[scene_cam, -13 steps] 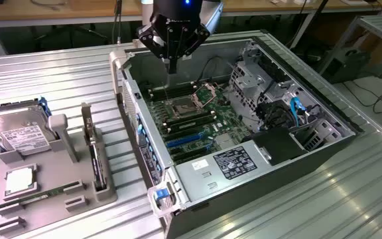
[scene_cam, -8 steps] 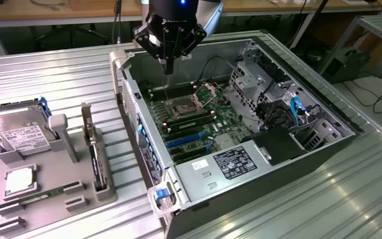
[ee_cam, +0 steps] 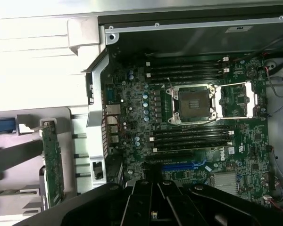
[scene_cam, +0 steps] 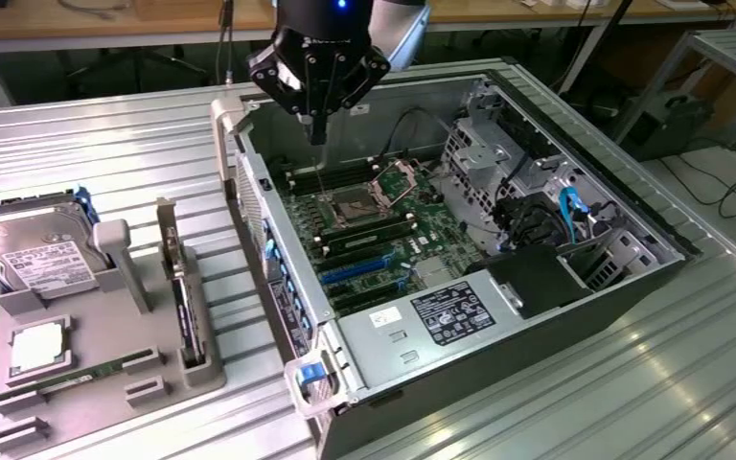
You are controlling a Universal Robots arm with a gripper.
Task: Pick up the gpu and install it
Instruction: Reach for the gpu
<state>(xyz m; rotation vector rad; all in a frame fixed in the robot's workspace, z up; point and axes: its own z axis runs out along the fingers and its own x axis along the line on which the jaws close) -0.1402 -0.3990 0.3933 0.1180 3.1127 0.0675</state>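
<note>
Right, here's the arm, hanging over the far-left corner of the open computer case point(scene_cam: 598, 153). The gripper point(scene_cam: 318, 134) has its fingers pinched tight together, pointing straight down, and there's nothing between them. In the wrist view, the gripper point(ee_cam: 153, 197) looks down on the motherboard point(ee_cam: 132, 117), with the bare CPU socket point(ee_cam: 193, 101) and its lid flipped open.

But the gpu point(scene_cam: 184, 307) isn't in there. It's well off to the exterior view's left of the case, standing on edge in a slot of the grey holder point(scene_cam: 112, 383), with its silver bracket at the far end. The wrist view catches the green back of the gpu point(ee_cam: 52, 160) just past the case wall. The hard drive point(scene_cam: 42, 254) sits further left in the same holder, and the memory stick point(scene_cam: 80, 379) lies nearer us, so there's no mixing them up.

I'd say the pick-up hasn't started. To do it well, those fingers need to spread before they reach the card. The grip should straddle the thin top edge squarely, around mid-length so the card doesn't swing. Come down clear of the holder's posts, then lift straight up out of the slot. The blue expansion slots point(scene_cam: 361, 268) sit empty on the board.
</note>
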